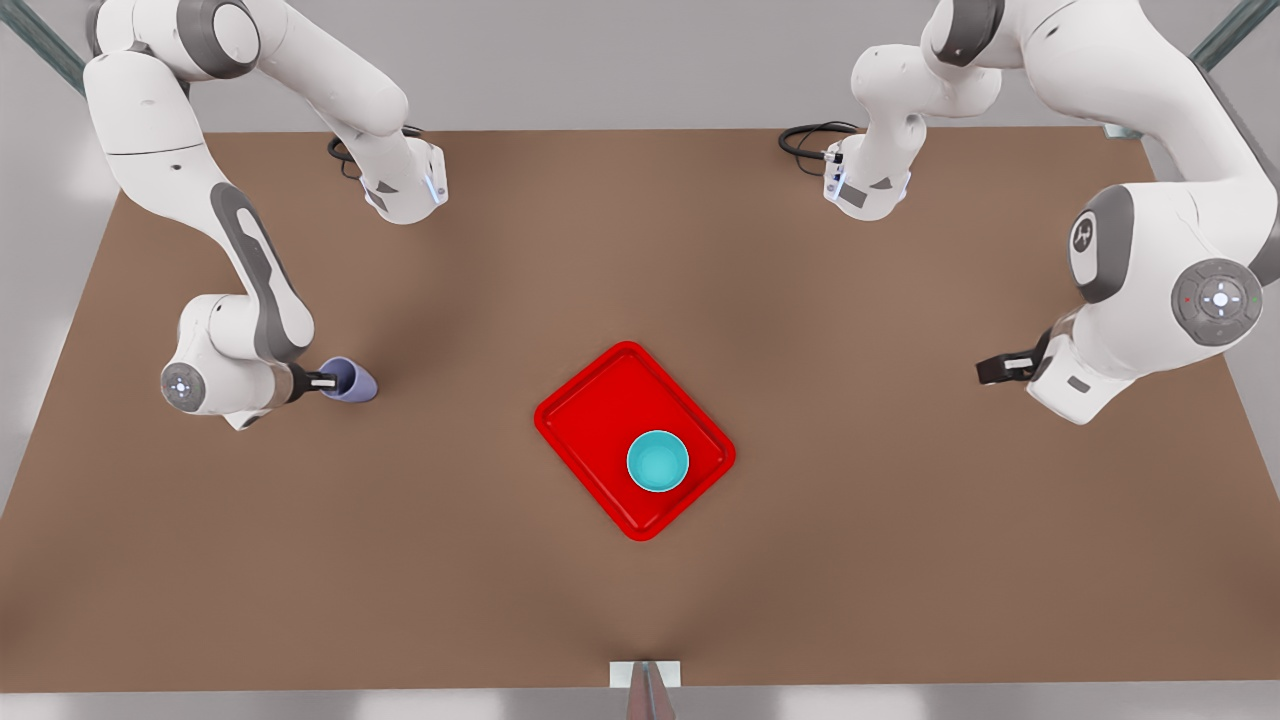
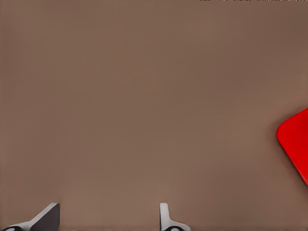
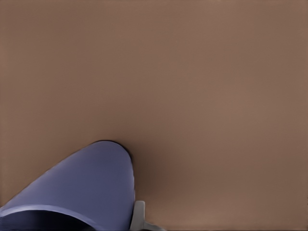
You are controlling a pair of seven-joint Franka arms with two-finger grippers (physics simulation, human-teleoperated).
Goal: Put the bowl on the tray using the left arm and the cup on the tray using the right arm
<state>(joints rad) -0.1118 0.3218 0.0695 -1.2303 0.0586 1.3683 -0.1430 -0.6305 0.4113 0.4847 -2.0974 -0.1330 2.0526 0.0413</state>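
Note:
The teal bowl [image 1: 658,461] sits inside the red tray [image 1: 590,405] at mid-table, toward the tray's corner on the front view's right. The lavender cup [image 1: 354,383] stands on the brown table at the front view's left. My right gripper [image 1: 325,380] is at the cup's rim. In the right wrist view the cup [image 3: 91,183] is very close, its dark mouth nearest the camera. My left gripper [image 1: 992,370] hovers open and empty at the front view's right, well away from the tray. In the left wrist view my left gripper [image 2: 108,217] has bare table between its fingers, with a corner of the tray [image 2: 296,144] off to one side.
The brown table [image 1: 900,560] spreads wide around the tray on all sides. Black cables [image 1: 805,140] lie near the arm bases at the far edge. A small white bracket [image 1: 645,675] sits at the near edge.

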